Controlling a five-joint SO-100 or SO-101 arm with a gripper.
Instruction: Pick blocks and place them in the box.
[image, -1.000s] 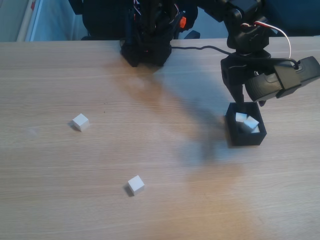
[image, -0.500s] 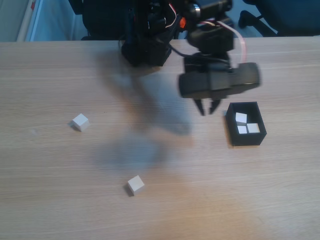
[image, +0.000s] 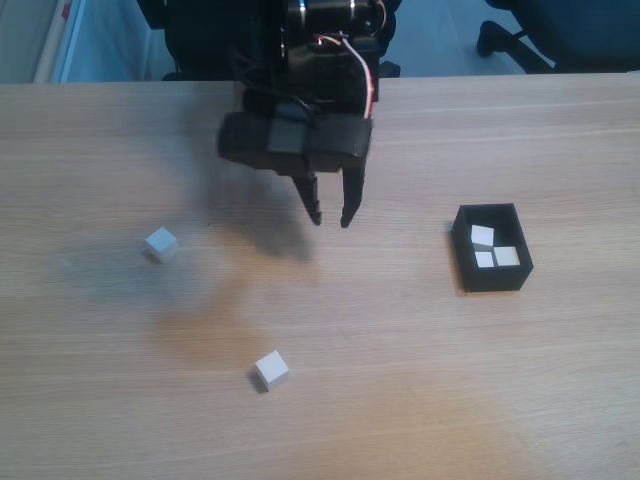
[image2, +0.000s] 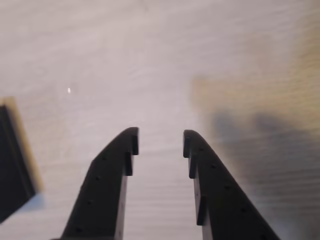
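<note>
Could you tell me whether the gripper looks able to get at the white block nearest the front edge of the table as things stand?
Probably yes: the gripper is open and empty, and only bare table lies between it and that block, which sits alone.

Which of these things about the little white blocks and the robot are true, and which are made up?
1. Three blocks sit inside the black box. True.
2. The gripper is holding a block. False: its fingers are apart with only bare table between them.
3. Two blocks lie loose on the table, one far left and one near the front in the fixed view. True.
4. The gripper hangs right over the box. False: it is left of the box, nearer the middle of the table.
</note>
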